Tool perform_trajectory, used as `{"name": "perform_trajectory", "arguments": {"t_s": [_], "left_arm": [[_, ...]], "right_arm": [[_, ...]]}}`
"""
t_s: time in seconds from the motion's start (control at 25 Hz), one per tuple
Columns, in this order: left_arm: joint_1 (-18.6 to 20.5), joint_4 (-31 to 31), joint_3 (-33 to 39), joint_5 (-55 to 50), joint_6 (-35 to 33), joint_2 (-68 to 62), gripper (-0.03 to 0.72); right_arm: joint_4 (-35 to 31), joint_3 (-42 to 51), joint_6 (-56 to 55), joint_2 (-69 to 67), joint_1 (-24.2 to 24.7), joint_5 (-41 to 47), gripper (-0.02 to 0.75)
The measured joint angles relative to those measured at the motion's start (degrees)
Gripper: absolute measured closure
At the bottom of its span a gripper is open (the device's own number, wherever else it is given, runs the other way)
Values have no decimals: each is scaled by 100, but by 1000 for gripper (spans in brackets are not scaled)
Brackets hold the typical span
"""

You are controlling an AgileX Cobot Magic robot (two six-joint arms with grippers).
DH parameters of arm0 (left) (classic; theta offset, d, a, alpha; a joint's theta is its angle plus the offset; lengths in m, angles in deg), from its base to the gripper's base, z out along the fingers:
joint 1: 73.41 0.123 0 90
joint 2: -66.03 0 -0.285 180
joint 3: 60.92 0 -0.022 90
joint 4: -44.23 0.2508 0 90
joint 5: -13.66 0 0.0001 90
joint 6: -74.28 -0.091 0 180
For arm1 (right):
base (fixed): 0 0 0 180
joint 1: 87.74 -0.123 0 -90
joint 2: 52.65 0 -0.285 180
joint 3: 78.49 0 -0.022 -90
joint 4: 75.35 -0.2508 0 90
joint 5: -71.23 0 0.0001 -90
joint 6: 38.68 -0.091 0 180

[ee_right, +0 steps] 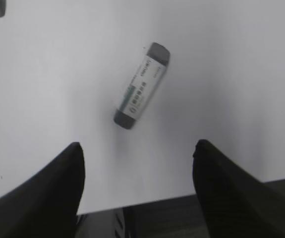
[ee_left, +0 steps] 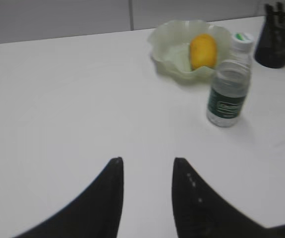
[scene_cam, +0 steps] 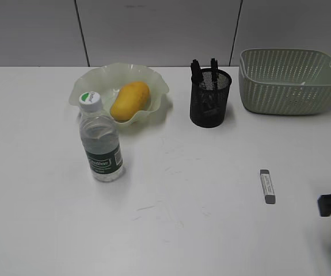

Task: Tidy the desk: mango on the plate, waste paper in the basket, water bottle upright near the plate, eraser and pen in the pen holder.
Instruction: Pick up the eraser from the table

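- Desk [scene_cam: 50,230] surface spreads white and mostly bare under both arms, with faint scuff marks near its middle.
- Right gripper [ee_right: 137,151] hangs with its jaws spread wide and nothing between them; the eraser [ee_right: 142,85] lies flat on the desk just ahead of the gap, slanted, apart from both fingers.
- Left gripper [ee_left: 147,166] hovers with its jaws partly apart and gripping nothing; only bare desk lies between them.
- Well ahead of the left jaws and off to their right stands the water bottle [ee_left: 228,84], upright, with the plate [ee_left: 169,42] just behind it and the mango [ee_left: 202,50] lying inside the plate.
- Pen holder [scene_cam: 210,98] stands between plate and basket [scene_cam: 289,80], with dark pens sticking out of its top; another small dark-ended stick lies between it and the eraser.
- Whether the basket holds any waste paper I cannot tell; only a small pale shape shows near its far wall.
- In the exterior view just a dark piece of the right arm shows at the right edge, and the left arm is out of sight.
- Left wrist view is blurred and cuts the pen holder off at its top right corner.
- Right wrist view shows the desk's near edge, just behind the jaws, and the printing on the eraser's sleeve, too small to read.
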State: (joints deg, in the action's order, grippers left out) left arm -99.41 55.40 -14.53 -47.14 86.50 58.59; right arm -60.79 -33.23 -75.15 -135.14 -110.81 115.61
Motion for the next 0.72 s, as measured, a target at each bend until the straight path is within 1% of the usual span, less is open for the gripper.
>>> {"name": "perform_trajectory", "arguments": {"t_s": [0.12,0.24,0.36,0.48,0.6,0.68,0.72], "left_arm": [[799,-10,0,0,0,0,444],[1224,-115,0,0,0,0,448],[1336,-215,0,0,0,0,449],[1343,-240,0,0,0,0,451],[1343,-251,0,0,0,0,452],[1343,-251,0,0,0,0,452],[1343,-251,0,0,0,0,452]], "right_arm": [[-137,-131,-303,-955,120,-586,199],[-280,-247,-554,-1501,448,-939,199],[-334,-260,-740,-1794,843,-1226,200],[-405,-265,-790,-1958,1100,-1539,229],[-392,-265,-805,-2097,1134,-1802,315],[-380,-275,-804,-2243,1134,-1912,395],[-393,-282,-804,-2321,1142,-1945,423]]}}
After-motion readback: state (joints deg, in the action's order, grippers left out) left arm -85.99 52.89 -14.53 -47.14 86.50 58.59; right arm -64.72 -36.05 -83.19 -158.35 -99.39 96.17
